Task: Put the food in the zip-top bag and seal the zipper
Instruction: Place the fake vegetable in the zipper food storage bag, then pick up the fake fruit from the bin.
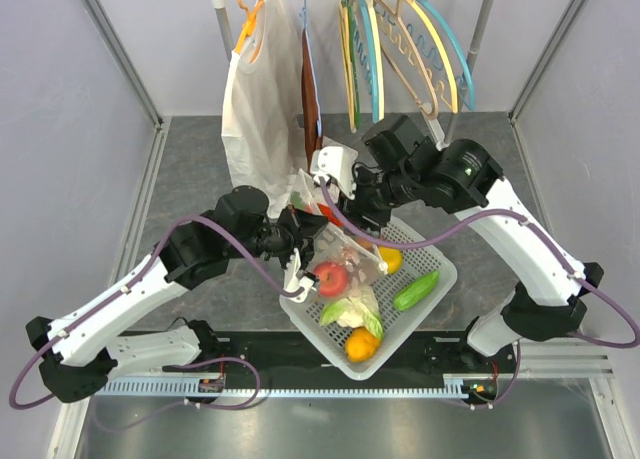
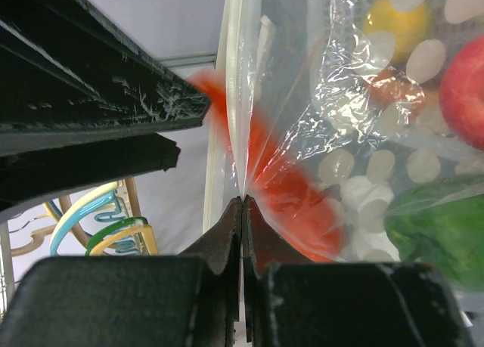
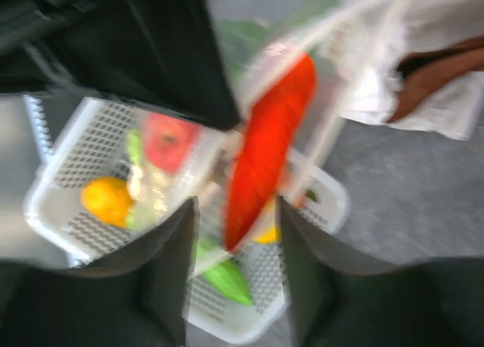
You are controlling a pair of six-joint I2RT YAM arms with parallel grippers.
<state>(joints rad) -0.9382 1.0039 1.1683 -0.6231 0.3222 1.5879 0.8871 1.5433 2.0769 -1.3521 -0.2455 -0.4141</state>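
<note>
Spreading across the enclosure is a dull grey bench [image 1: 200, 169], closed in by pale lilac walls [image 1: 70, 129] with metal posts at the corners. At the back a rail carries coloured hangers [image 1: 400, 49], a white garment [image 1: 258, 99] and a brown garment [image 1: 312, 104]. A slotted metal track [image 1: 330, 384] runs along the near edge between the arm bases.

A white lattice basket [image 1: 437, 264] sits on the bench near the front, at an angle. In it lie a red apple [image 1: 331, 277], a green cucumber [image 1: 416, 290], an orange pepper [image 1: 361, 345] and a yellow pepper [image 1: 390, 261].

The zip-top bag [image 1: 350, 254] hangs above the back of the basket, between the two arms. The left end effector [image 2: 242, 203] is pinched fully closed on the bag's edge, just beside the pale zipper [image 2: 233, 97].

The right end effector [image 3: 234, 207] points down at the bag with its fingers standing apart. The long orange piece [image 3: 268, 143] shows between and beyond them, with a gap to each finger, though that view is blurred. From the left wrist the piece appears behind the dotted film, inside the bag.
</note>
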